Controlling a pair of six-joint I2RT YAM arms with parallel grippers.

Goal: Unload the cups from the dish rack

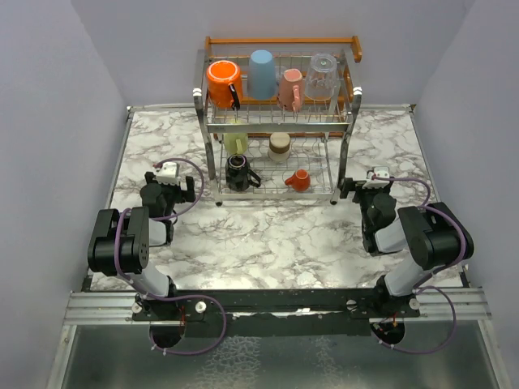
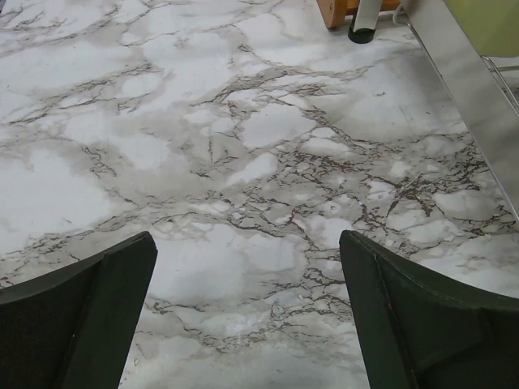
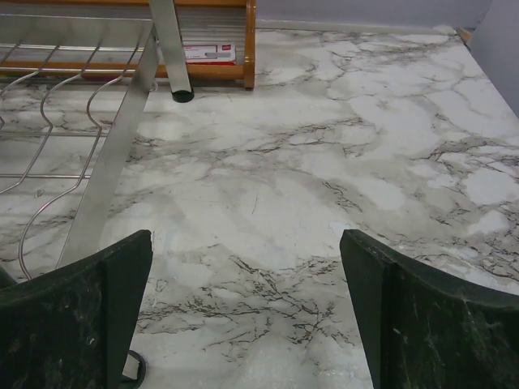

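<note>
My tool (image 2: 247, 243) hangs over the counter (image 2: 243, 138), its two dark fingers (image 2: 97, 316) spread wide at the bottom corners with only grey-veined white marble between them. At the upper right a flat steel bar of the dish rack (image 2: 462, 73) runs slantwise, well apart from my fingers. At the top edge a black foot (image 2: 362, 34) stands on the marble beside a wooden rail end (image 2: 334, 10). A pale yellow-green surface (image 2: 486, 20) fills the corner; I cannot tell what it is.
</note>
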